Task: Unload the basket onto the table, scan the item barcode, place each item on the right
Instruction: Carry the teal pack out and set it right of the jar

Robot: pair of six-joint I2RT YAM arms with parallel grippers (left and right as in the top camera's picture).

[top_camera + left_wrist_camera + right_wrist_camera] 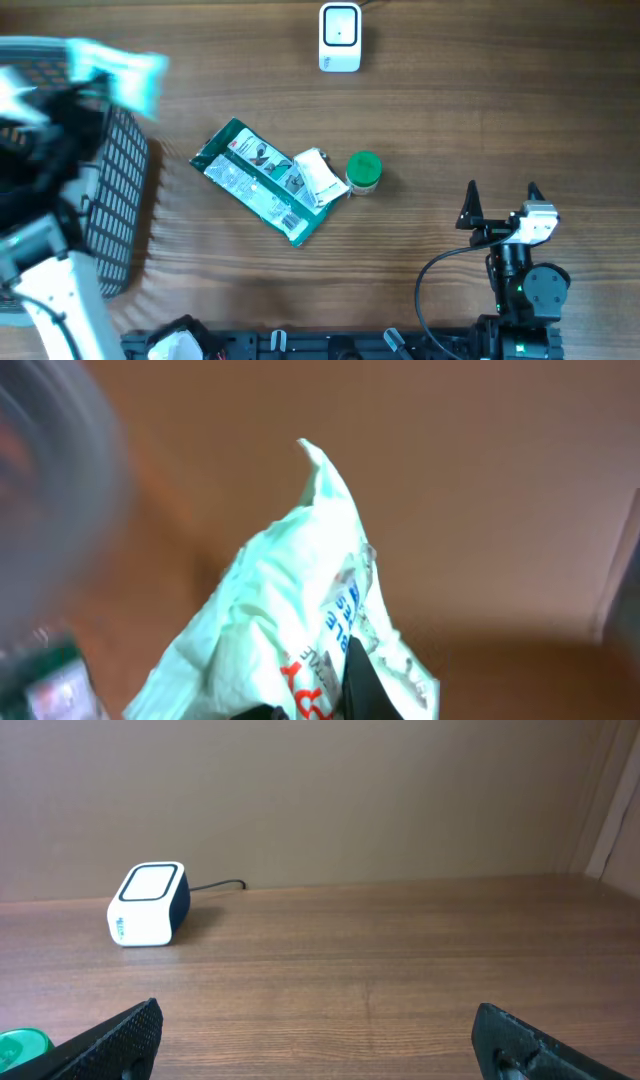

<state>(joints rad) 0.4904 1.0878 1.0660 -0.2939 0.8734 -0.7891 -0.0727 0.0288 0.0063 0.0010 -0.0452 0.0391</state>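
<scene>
Overhead: the left pincer [88, 88] is blurred at the far left edge, clamped on a pale green pouch [120, 72] that it holds up off the counter [450, 100]. Just under it stands a dark wire basket [122, 205]. The right pincer [501, 192] sits low at the other side with its jaws spread wide and nothing between them. Well ahead of it and to its left stands the white scanner [340, 38]. Nearer on its left lie a green-capped jar [363, 172], a white sachet [318, 176] touching a long green packet [258, 184].

Left wrist: the pouch fills the middle, crumpled, with blue and red print. Its lower end is pinched between the dark fingers [362, 678]. The picture is soft, so the print cannot be read.

Right wrist: both fingertips stand far apart at the lower corners, bare counter between them. The scanner is ahead and to the left, its cable running behind it. The jar's green cap peeks in at the lower left corner.
</scene>
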